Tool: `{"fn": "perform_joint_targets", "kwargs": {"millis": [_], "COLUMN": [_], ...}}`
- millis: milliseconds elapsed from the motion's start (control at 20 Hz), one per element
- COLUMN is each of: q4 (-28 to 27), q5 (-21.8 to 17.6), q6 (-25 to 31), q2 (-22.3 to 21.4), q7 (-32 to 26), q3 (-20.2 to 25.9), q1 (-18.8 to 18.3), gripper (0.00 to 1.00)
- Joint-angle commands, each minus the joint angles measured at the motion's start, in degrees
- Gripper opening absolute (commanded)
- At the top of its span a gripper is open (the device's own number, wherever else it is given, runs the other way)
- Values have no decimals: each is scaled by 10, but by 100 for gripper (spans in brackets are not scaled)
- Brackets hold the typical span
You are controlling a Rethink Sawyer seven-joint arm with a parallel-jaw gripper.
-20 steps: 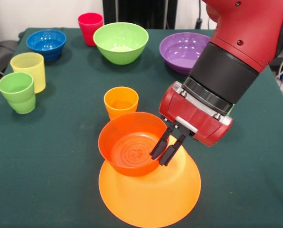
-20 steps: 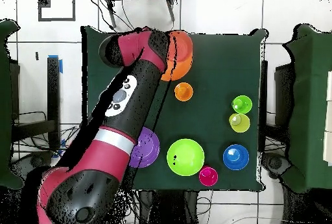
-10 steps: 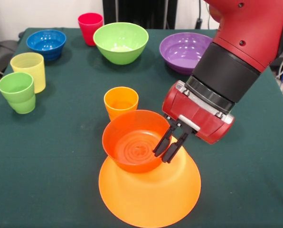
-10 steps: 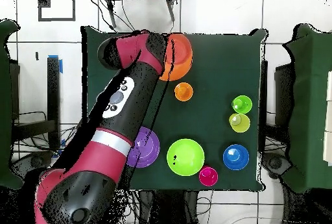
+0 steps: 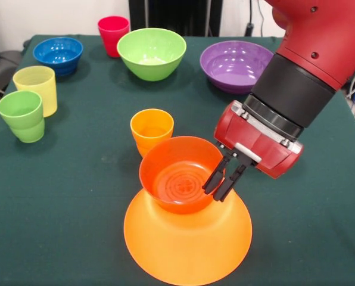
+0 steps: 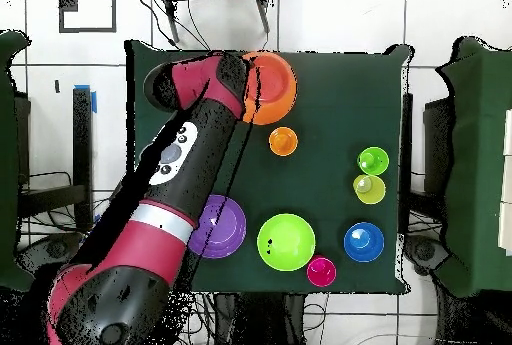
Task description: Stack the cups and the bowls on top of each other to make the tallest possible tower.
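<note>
Near front edge of green-clothed table [image 5: 58, 226], front view: big orange bowl [image 5: 188, 244] upside down as tower base; small red-orange bowl [image 5: 180, 174] upright over its top, tilted a bit, pinched at right rim by tool [image 5: 223, 182]; tool narrow, fingers nearly together w/ bowl wall between, one inside, one outside. Arm coming down from upper right at a slant; red wrist housing [image 5: 258, 148] angled down-left, black collar above it, red link beyond that running out at top right. Orange cup [image 5: 152, 130] upright just behind red-orange bowl, close to it, contact can't be told. Back row: blue bowl [image 5: 58, 55], red cup [image 5: 114, 34], green bowl [image 5: 152, 52], purple bowl [image 5: 235, 64], all upright, apart from each other. Left side: pale yellow cup [image 5: 36, 88] upright; just in front of it lime green cup [image 5: 22, 115], a single one with a stepped side.

Overhead view: arm [image 6: 180, 176] stretched diagonally from base at bottom left to orange bowl [image 6: 275, 86] near top edge of table; tool itself hidden under wrist; purple bowl [image 6: 222, 226] partly covered by arm; green bowl [image 6: 286, 242], blue bowl [image 6: 363, 242], red cup [image 6: 321, 271] along bottom; orange cup [image 6: 283, 141] below tower.
</note>
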Motion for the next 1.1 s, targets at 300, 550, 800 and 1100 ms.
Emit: {"fn": "perform_joint_targets", "kwargs": {"millis": [300, 550, 800, 1100], "q4": [20, 5, -6, -18], "q5": [-14, -10, -7, 1], "q6": [-18, -17, -12, -4], "q2": [17, 26, 30, 39], "q7": [58, 60, 60, 67], "q3": [60, 58, 56, 56], "q1": [9, 6, 3, 5], "gripper": [0, 0, 0, 0]}}
